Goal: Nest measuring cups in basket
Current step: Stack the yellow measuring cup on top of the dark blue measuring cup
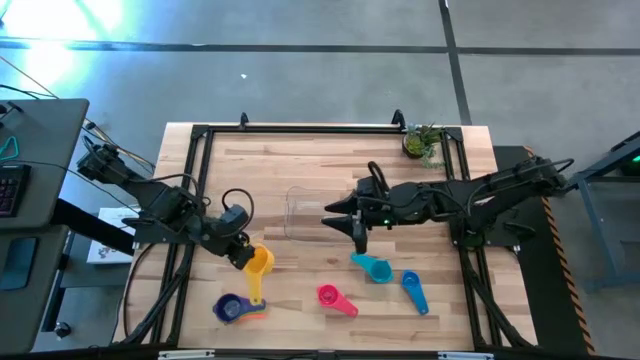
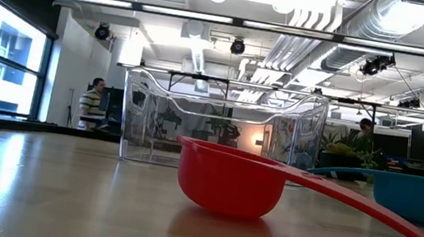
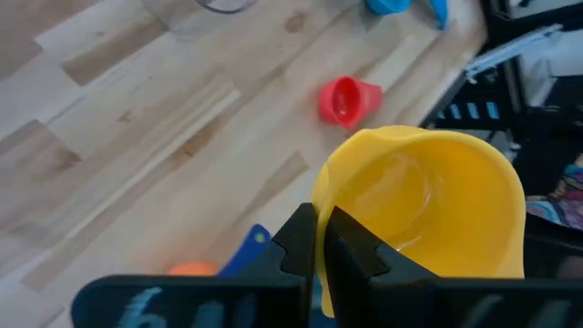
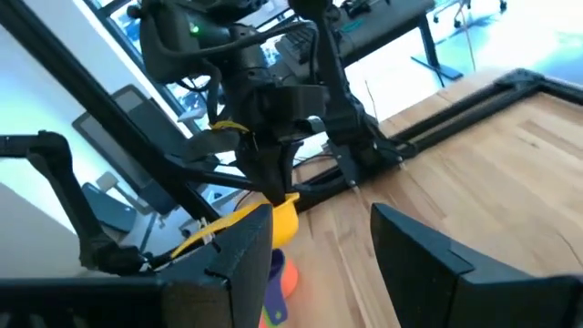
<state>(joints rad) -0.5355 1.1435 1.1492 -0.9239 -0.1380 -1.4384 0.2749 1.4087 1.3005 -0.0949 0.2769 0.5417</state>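
Light: bright ceiling strips, daylight from windows
Glare: pale sheen on tabletop [image 2: 36, 185]
Focus: near red cup [image 2: 230, 179] soft, wrist views blurred

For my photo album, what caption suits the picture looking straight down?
Left gripper lifts a yellow cup; open right gripper moves above the clear basket.

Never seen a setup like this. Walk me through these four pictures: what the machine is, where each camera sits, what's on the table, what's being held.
Two dark robot arms work at a wooden table. One picture looks straight down, one looks level across the tabletop, and two come from cameras on the arms' wrists. The left gripper is shut on the rim of a yellow cup. The right gripper is open and holds nothing, above a clear basket. On the table lie a pink cup, a teal cup, a blue cup and a purple cup. A small plant stands at a corner.
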